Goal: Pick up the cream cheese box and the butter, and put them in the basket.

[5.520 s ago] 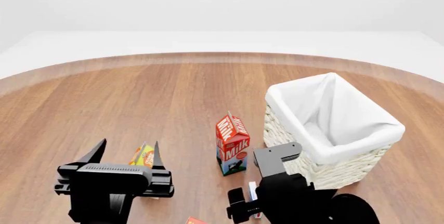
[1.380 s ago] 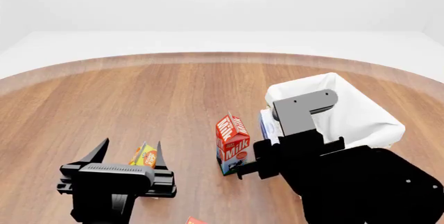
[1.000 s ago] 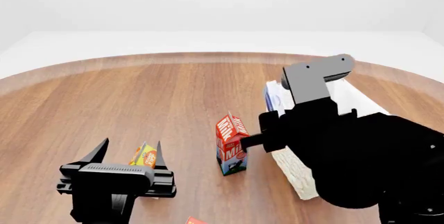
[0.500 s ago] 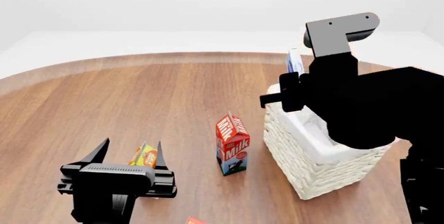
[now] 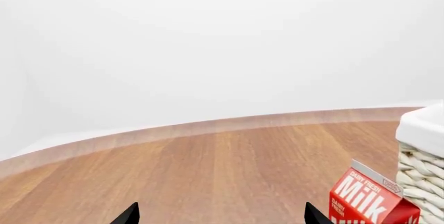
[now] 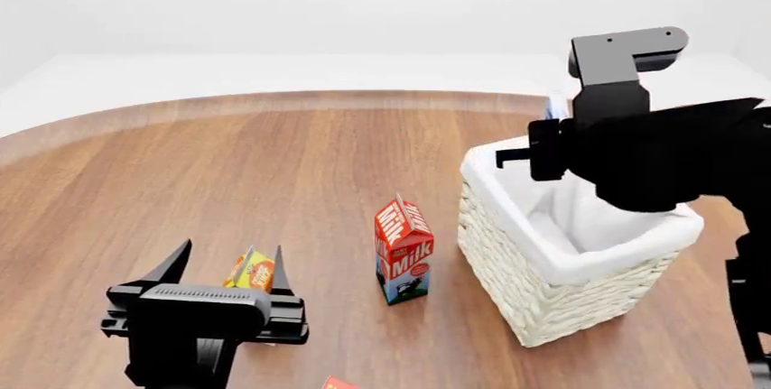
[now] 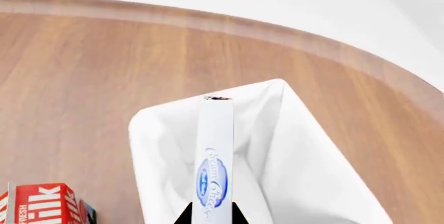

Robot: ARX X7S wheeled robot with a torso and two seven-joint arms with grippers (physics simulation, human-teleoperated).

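Nearest the robot, a sliver of the butter (image 6: 339,383) shows at the head view's lower edge, mostly cut off; it looks a rigid carton, probably best gripped across its narrow faces. Just beyond, the left gripper (image 6: 227,267) stands with jaws spread wide and empty, the juice carton (image 6: 249,271) between its tips as seen from the head. Further out, the milk carton (image 6: 404,249) stands upright near the basket (image 6: 548,294). Farthest, the right gripper (image 7: 211,213) hangs above the basket's liner, pinching the cream cheese box (image 7: 213,156) by one end, edge-on. The box looks light, thin and stiff, so a drop should do no harm. In the head view the arm hides nearly all of it. The basket's floor is partly visible.
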